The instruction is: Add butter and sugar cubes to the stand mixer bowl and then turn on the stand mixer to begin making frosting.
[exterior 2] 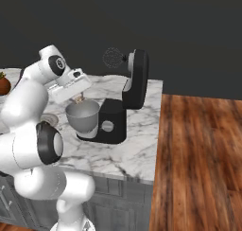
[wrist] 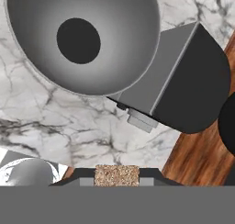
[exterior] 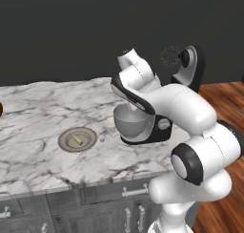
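Stand mixer bowl point(exterior: 129, 122) sits on stand mixer point(exterior: 164, 127) base, w/ head tilted up behind. Plate point(exterior: 77, 139) w/ butter point(exterior: 77, 140) on it lies left on counter point(exterior: 38, 112). Gripper point(exterior 2: 79, 100) over bowl, holding sugar cube point(wrist: 116, 176).

Left base view: behind the arm, left side; looks forward and down over marble counter point(exterior: 43, 122).
Right base view: behind, right side; shares stand mixer point(exterior 2: 124, 109) and stand mixer bowl point(exterior 2: 83, 117).
Hand view: close, straight down into the bowl beyond the gripper point(wrist: 116, 176).
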Available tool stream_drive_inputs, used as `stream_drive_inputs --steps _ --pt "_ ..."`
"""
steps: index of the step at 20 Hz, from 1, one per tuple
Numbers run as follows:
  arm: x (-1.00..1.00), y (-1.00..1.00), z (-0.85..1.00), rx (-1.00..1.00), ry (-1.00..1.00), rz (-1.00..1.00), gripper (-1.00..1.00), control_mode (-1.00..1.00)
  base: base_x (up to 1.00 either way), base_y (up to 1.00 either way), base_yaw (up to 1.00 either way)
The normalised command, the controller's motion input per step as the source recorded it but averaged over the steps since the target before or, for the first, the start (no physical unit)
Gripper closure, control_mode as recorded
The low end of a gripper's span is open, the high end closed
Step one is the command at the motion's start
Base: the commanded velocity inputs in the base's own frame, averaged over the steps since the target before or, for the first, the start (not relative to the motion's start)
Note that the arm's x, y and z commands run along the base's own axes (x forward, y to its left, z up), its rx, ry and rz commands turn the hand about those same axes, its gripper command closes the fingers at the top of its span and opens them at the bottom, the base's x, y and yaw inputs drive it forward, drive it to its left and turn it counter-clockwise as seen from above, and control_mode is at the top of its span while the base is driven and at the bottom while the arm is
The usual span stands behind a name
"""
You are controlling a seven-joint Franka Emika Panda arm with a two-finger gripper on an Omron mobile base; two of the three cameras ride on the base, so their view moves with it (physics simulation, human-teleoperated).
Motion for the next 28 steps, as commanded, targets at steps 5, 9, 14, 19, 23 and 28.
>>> stream_drive_inputs --steps 5,9,14,19,23,28 --pt "0.64 0.18 -0.05 0.00 0.02 0.00 1.00 -1.00 0.00 0.00 0.00" --pt "0.46 0.25 -0.14 0.00 0.01 -0.01 1.00 -1.00 0.00 0.00 0.00" --pt "0.16 0.16 -0.28 0.00 0.02 -0.02 1.00 -1.00 0.00 0.00 0.00" --pt "0.16 0.10 -0.34 0.00 0.01 -0.02 1.00 -1.00 0.00 0.00 0.00" --pt "0.03 0.00 -0.34 0.00 0.00 -0.02 1.00 -1.00 0.00 0.00 0.00" --pt "0.00 0.00 -0.38 0.00 0.00 -0.03 1.00 -1.00 0.00 0.00 0.00"
